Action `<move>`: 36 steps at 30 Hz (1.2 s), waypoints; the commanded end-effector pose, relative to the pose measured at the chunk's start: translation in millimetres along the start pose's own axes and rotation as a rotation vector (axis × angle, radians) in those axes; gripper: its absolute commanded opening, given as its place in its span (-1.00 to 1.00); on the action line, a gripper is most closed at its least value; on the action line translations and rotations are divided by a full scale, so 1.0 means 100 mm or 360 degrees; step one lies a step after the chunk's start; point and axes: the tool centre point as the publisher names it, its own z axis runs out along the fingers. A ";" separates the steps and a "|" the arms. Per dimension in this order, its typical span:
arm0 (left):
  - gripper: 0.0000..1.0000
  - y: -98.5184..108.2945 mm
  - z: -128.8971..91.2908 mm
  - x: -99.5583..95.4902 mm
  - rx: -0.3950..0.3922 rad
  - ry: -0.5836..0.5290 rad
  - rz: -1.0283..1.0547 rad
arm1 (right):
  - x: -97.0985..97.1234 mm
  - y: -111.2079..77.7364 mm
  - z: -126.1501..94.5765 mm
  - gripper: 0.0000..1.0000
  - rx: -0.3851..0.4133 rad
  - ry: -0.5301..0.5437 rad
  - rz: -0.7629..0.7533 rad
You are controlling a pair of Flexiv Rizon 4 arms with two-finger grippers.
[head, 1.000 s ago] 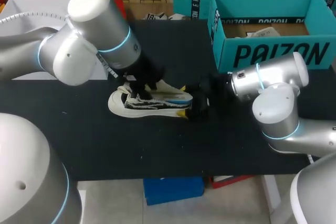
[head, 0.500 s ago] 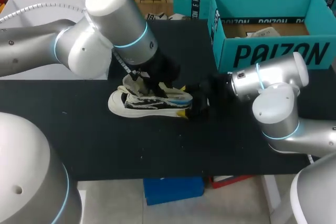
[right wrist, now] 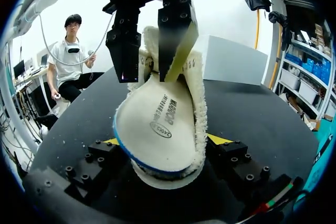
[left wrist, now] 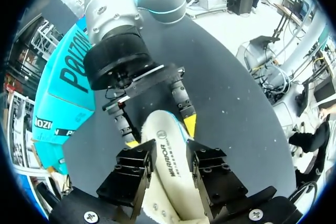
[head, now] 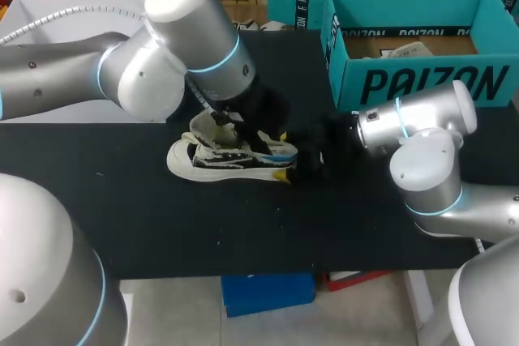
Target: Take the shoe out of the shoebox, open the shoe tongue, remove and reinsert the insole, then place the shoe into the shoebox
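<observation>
Insole step in hand, by the look of it: gripping the sneaker's (head: 231,160) heel on the tabletop (head: 162,216) with the right claw (right wrist: 165,145), outside the teal shoebox (head: 422,79), and pinching the half-raised insole (right wrist: 157,124) in the left claw (left wrist: 170,161). Next, probably: drawing it clear without dragging the sneaker.

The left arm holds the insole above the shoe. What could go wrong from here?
1. The left jaws pinch only one end of the insole; it curves and could slip out.
2. Its other end lies on the shoe, so a pull may drag the shoe from the right jaws.
3. Both sets of jaws are very close and might collide.
</observation>
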 end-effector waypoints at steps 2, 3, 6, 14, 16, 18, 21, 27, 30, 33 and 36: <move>-0.29 -0.03 0.11 0.01 0.0012 -0.0008 -0.0043 | 0.00 -0.01 0.02 -1.00 0.0003 -0.0002 0.0002; -0.27 -0.04 0.12 0.03 0.0009 -0.0015 -0.0053 | 0.00 -0.01 0.02 -1.00 0.0003 -0.0002 0.0002; -0.24 -0.05 0.15 0.08 0.0006 -0.0022 -0.0077 | 0.00 -0.01 0.02 -1.00 0.0003 -0.0002 0.0002; -0.20 -0.03 0.26 0.10 -0.0042 -0.0021 -0.0122 | 0.00 -0.01 0.02 -1.00 0.0003 -0.0002 0.0002; -0.18 -0.04 0.28 0.09 -0.0052 -0.0020 -0.0117 | 0.00 -0.01 0.02 -1.00 0.0003 -0.0002 0.0002; -0.20 -0.03 0.29 0.08 -0.0055 -0.0020 -0.0115 | 0.00 -0.01 0.02 -1.00 0.0003 -0.0002 0.0002; -0.22 -0.02 0.30 0.06 -0.0053 -0.0021 -0.0119 | 0.00 -0.01 0.02 -1.00 0.0003 -0.0002 0.0002; -0.46 0.01 0.31 0.01 -0.0057 -0.0027 -0.0142 | 0.00 -0.01 0.02 -1.00 0.0003 -0.0002 0.0002; -0.44 0.01 0.33 0.00 -0.0070 -0.0029 -0.0144 | 0.00 -0.01 0.02 -1.00 0.0003 -0.0002 0.0002; -0.44 0.00 0.34 0.00 -0.0072 -0.0028 -0.0145 | 0.00 -0.01 0.02 -1.00 0.0003 -0.0002 0.0002; -0.46 0.00 0.34 -0.01 -0.0081 -0.0032 -0.0150 | 0.00 -0.01 0.02 -1.00 0.0003 -0.0002 0.0002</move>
